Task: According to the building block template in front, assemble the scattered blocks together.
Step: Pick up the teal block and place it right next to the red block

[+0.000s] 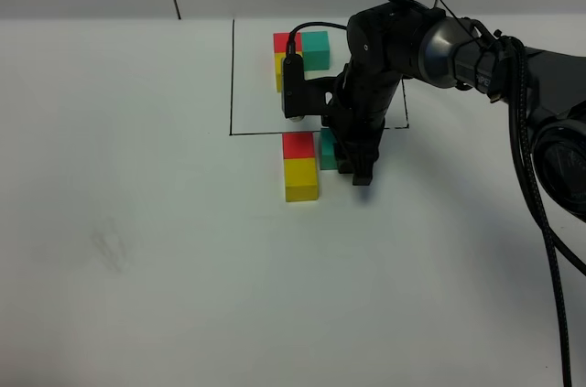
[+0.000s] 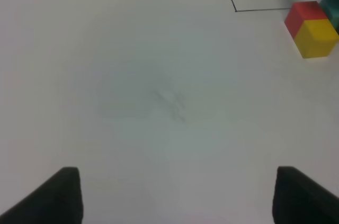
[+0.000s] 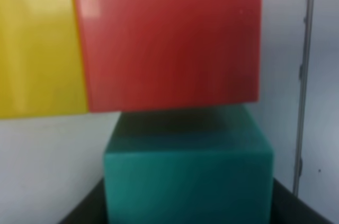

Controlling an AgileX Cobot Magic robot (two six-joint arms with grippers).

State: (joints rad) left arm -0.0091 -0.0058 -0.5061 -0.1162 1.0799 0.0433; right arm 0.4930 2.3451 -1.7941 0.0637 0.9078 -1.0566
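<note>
Looking down on a wide white bench (image 1: 137, 268). Watching the right arm (image 1: 458, 48) bending over the near edge of a thin black rectangle (image 1: 232, 85) drawn on it. Reading the building block template (image 1: 288, 44) inside that frame: red at the corner, teal joining it on one side, yellow joining it on the side toward the camera. Finding the scattered blocks (image 1: 300, 163) just outside the frame line, lying almost in that same L. Seeing the red cube (image 1: 298, 145) and yellow cube (image 1: 301, 178) sitting face to face, touching. Holding the teal cube (image 3: 188, 176) in the right claw (image 3: 185, 208), narrowed onto two opposite sides, just beside the red cube's free face; not being able to tell whether a sliver of gap is hiding in the shadow there. Leaving the left claw (image 2: 177, 195) hanging wide and empty over bare bench, well apart from the blocks.

Judging this to be the closing step: bringing teal flush against red. Doing it well by:
- sliding low and slowly, straight at the red face
- lining teal's edges up with red's, not yellow's
- avoiding a push hard enough to be shoving or twisting the red-yellow pair
- opening only with teal resting flat on the bench
- lifting straight up, not dragging a fingertip across the cube
</note>
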